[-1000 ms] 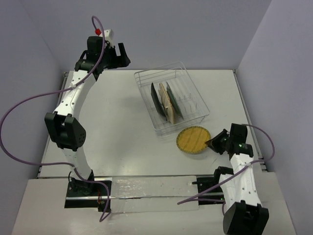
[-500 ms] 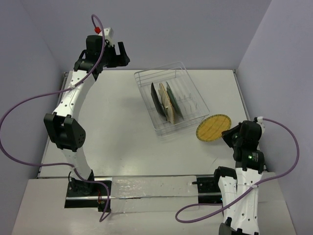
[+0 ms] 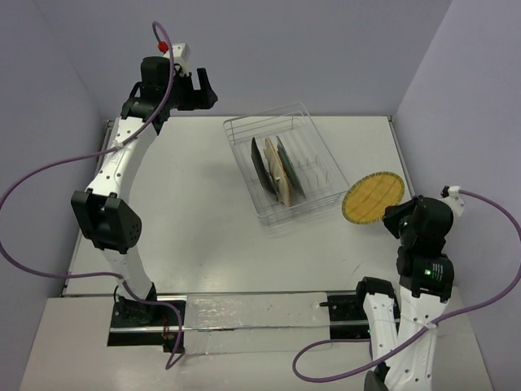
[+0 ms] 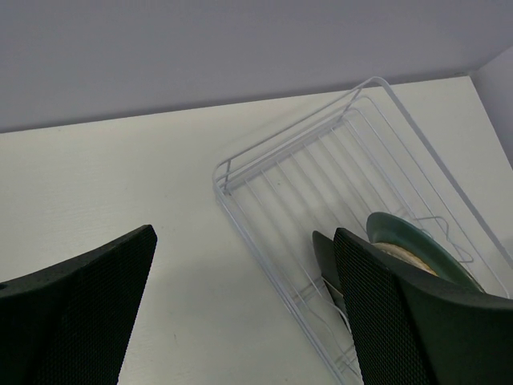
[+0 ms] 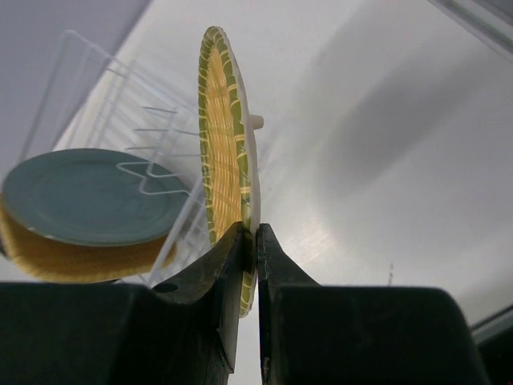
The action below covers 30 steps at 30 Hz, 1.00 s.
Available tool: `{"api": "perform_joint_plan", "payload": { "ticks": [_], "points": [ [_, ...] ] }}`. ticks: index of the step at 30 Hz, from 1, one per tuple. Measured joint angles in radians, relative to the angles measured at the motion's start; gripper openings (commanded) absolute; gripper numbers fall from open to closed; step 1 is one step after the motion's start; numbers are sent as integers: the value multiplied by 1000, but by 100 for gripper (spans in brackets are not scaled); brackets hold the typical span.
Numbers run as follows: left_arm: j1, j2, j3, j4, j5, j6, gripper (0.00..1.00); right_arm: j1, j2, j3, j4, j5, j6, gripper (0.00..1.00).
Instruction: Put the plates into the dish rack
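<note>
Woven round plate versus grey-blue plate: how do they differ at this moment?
The woven round plate is gripped by its rim in the right tool, outside the rack; the grey-blue plate stands in the rack. The woven round plate is tan with a green edge; the grey-blue plate is plain and smooth. Both are round.

Left pincer (image 4: 244,237) gapes wide, arm stretched far forward; right pincer (image 5: 250,234) clamped tight.

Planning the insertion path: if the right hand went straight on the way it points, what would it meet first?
Probably the dish rack, its wires met by the tan woven round plate that the right hand grips. Depth is unclear, so it might skim past.
</note>
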Motion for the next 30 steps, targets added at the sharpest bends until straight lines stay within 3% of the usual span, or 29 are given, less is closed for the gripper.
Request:
{"api": "perform_joint_plan", "payload": {
  "ticks": [5,12,20,25,30],
  "points": [
    [0,-42,-41,21,91,13,99,0,1,39,98,-115,-42,0],
    [-10,-123,-127,65,352,56,99,0,47,31,327,-396,-54,0],
    [-169,-171,-190,116,541,73,99,5,145,-51,632,-662,43,0],
    [-217,-160,-227,198,692,5,99,25,196,-95,796,-762,123,0],
    [-258,-128,-227,248,752,-34,96,39,215,-112,923,-813,180,0]
  ]
}}
